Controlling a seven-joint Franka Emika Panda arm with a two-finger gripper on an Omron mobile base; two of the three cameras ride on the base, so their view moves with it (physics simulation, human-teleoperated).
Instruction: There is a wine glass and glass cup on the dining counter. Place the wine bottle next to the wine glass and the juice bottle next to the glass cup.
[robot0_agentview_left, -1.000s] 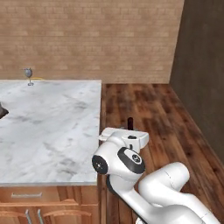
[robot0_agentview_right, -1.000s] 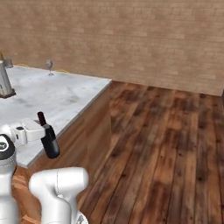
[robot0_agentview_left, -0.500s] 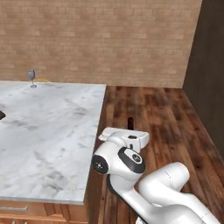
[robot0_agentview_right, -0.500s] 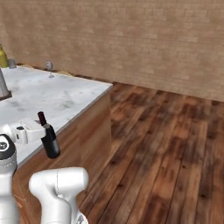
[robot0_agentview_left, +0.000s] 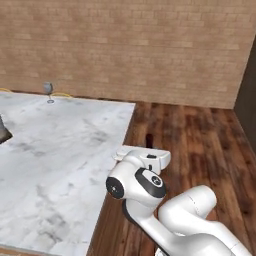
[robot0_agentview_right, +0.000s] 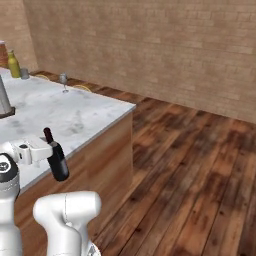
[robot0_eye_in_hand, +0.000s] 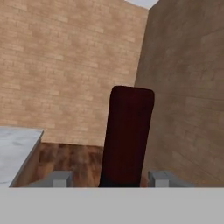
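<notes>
Brick walls and a dark plank floor surround the marble tabletop (robot0_agentview_right: 75, 117), which fills the left of both base views. Far back on it stands the wine glass (robot0_agentview_right: 63, 80), alone, with bare marble on every side of it. At the far left end, well apart from the wine glass, the juice bottle (robot0_agentview_right: 13, 65) stands just beside the glass cup (robot0_agentview_right: 24, 73), so that half of the task looks done already.

What remains is the wine bottle (robot0_agentview_right: 56, 160). It is off the tabletop, carried in the air by the tool (robot0_eye_in_hand: 110, 178) just off the right side edge of the tabletop, above the floor, leaning a little with its red cap up. In the hand view the dark bottle neck rises between the two fingertips (robot0_eye_in_hand: 61, 178), which sit close on either side of it: the tool is closed on the bottle.

Judging by this, the bottle has been picked up but not delivered. It is well apart from the wine glass, with most of the marble between them, and still has to be brought across and stood upright next to the glass.
</notes>
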